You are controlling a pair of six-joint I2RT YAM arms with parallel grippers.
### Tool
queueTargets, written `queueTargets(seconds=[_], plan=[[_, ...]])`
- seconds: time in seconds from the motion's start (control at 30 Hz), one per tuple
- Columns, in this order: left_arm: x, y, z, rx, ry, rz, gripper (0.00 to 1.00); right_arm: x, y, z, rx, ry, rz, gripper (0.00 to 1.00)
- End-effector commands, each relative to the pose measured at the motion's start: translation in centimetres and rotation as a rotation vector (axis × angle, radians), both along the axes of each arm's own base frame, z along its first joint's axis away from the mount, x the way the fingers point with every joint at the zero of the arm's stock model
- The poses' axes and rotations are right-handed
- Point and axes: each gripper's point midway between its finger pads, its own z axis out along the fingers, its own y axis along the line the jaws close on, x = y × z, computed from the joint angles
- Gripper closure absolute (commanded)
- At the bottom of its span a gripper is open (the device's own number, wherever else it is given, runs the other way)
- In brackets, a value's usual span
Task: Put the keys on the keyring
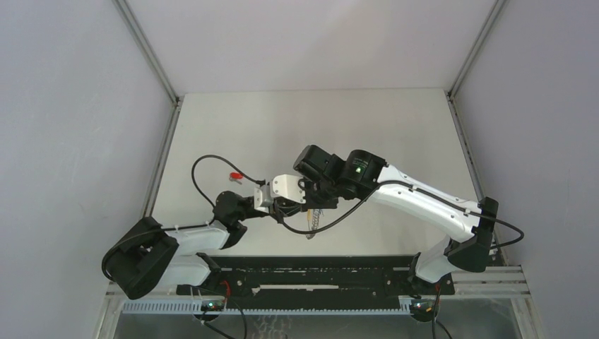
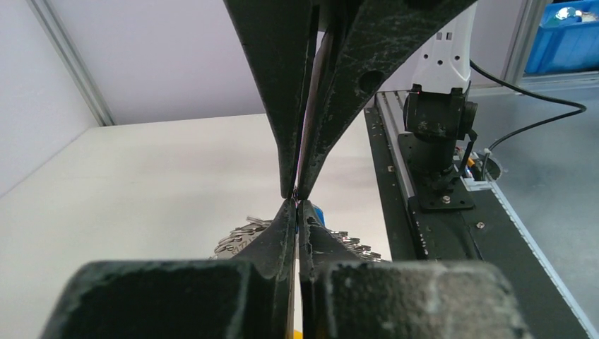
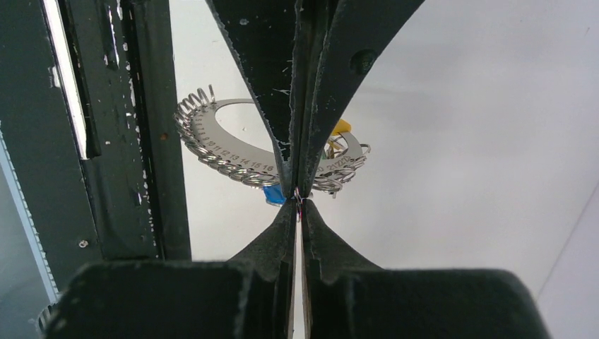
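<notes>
The left gripper [image 2: 297,206] and right gripper [image 3: 297,203] are pressed shut tip to tip, with the keyring [image 3: 340,128] and blue key [image 3: 271,194] hanging from them above the surface [image 1: 318,127], while the red key [image 1: 236,175] lies apart toward the left edge, nearer the left arm.

Bench [image 1: 311,120]: white, bare top, with grey walls [image 1: 70,106] around it. I log a black mounting rail [image 1: 318,268] on its 6 o'clock edge and aluminium posts [image 1: 146,48] at 11 and 1 o'clock. In the left wrist view a blue bin [image 2: 568,35] sits at 2 o'clock, off the bench.

Left pincer [image 2: 297,206], right pincer [image 3: 297,203] closed
</notes>
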Motion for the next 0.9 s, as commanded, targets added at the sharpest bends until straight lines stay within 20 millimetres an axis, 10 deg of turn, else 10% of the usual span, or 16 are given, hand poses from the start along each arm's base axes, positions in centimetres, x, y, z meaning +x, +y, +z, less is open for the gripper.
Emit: queueTargets(seconds=[0.0, 0.37, 0.87], plan=[[-0.1, -0.4, 3.8, -0.082, -0.095, -0.021, 1.0, 0.5, 1.6, 2.3, 0.084, -0.059, 0.016, 1.0], [0.3, 0.7, 4.6, -0.117, -0.129, 0.057, 1.0, 0.7, 0.3, 4.5, 0.183, -0.117, -0.035, 0.83], [-0.7, 2.5, 8.5, -0.206, -0.265, 0.082, 1.0, 0.1, -1.0, 9.7, 0.801, 0.087, -0.01, 0.64]])
